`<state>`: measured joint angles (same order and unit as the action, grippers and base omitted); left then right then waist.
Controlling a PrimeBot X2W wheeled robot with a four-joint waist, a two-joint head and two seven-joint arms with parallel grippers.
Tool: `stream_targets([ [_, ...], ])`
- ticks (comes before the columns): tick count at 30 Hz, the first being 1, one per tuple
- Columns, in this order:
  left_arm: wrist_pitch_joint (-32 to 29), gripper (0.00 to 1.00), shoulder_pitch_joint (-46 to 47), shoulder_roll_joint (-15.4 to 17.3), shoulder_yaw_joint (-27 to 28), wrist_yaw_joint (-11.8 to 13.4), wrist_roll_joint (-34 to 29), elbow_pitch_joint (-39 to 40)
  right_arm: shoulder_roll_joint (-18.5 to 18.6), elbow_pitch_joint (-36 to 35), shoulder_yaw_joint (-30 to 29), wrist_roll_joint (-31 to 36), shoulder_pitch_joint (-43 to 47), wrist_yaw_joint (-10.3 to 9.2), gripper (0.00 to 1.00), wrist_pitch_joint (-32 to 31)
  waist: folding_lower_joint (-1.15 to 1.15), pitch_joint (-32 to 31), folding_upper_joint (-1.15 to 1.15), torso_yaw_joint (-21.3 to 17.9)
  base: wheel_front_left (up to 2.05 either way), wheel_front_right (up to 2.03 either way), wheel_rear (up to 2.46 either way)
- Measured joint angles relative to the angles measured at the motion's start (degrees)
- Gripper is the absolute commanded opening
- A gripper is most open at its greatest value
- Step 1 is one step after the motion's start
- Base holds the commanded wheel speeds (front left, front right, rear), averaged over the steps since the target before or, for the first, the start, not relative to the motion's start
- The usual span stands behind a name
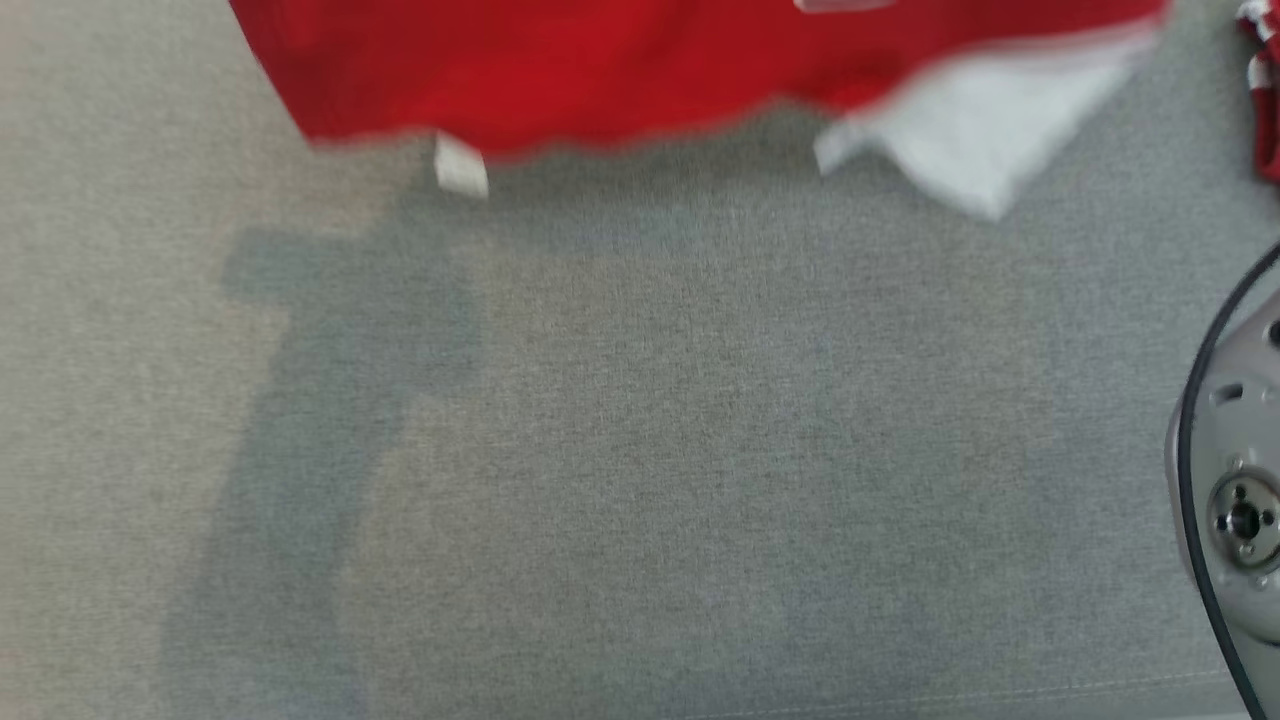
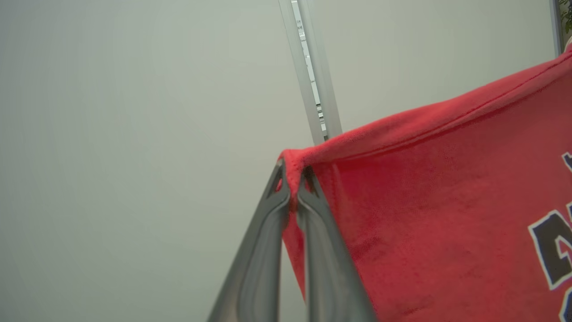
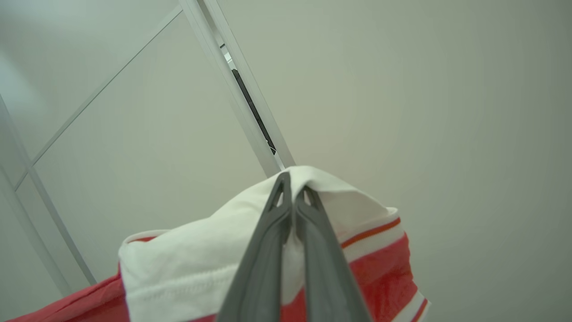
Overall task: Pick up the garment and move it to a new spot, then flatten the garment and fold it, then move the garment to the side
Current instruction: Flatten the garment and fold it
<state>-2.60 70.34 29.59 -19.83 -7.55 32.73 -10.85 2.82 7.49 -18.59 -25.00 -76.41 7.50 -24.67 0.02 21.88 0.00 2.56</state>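
Observation:
The garment (image 1: 620, 80) is a red shirt with white sleeve parts. It hangs blurred across the top of the head view, above a grey fabric surface (image 1: 640, 450), its white sleeve (image 1: 970, 140) dangling at the right. In the left wrist view my left gripper (image 2: 292, 179) is shut on a red hemmed corner of the garment (image 2: 424, 214), which bears dark lettering. In the right wrist view my right gripper (image 3: 293, 183) is shut on a white, red-striped part of the garment (image 3: 201, 259). Both wrist views look up toward a pale wall.
A rounded grey robot part with a black cable (image 1: 1235, 480) sits at the head view's right edge. Another red-and-white item (image 1: 1262, 90) lies at the far upper right. A pale metal frame strip (image 2: 313, 71) runs behind the left gripper.

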Motion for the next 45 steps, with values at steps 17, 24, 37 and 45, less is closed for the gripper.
stream_targets([
  [17,17.56,0.0,-9.05,-3.92,-8.88,0.0,2.42,-21.3,-0.2,10.62,6.23,-5.32,21.03,-0.01,0.0,12.68,-0.01,5.41,0.0,-1.48,0.0,0.0,0.0],
  [24,17.57,0.0,-32.32,-6.76,-4.06,0.0,-1.75,-15.34,-0.15,1.36,7.61,-9.9,48.38,0.01,0.0,10.92,-0.02,0.76,0.0,-1.47,0.0,0.0,0.0],
  [37,17.63,0.0,-68.68,-11.39,-1.89,3.64,-11.46,-2.15,-0.09,-5.11,4.19,-9.13,78.27,0.04,0.0,7.2,-0.02,-10.39,0.0,-0.37,0.0,0.0,0.0],
  [45,17.63,0.0,-79.71,-14.17,-2.66,5.06,-11.35,3.28,-0.1,-8.28,1.59,-10.46,88.44,0.04,0.0,5.36,-0.03,-13.53,0.0,2.18,0.0,0.0,0.0],
])
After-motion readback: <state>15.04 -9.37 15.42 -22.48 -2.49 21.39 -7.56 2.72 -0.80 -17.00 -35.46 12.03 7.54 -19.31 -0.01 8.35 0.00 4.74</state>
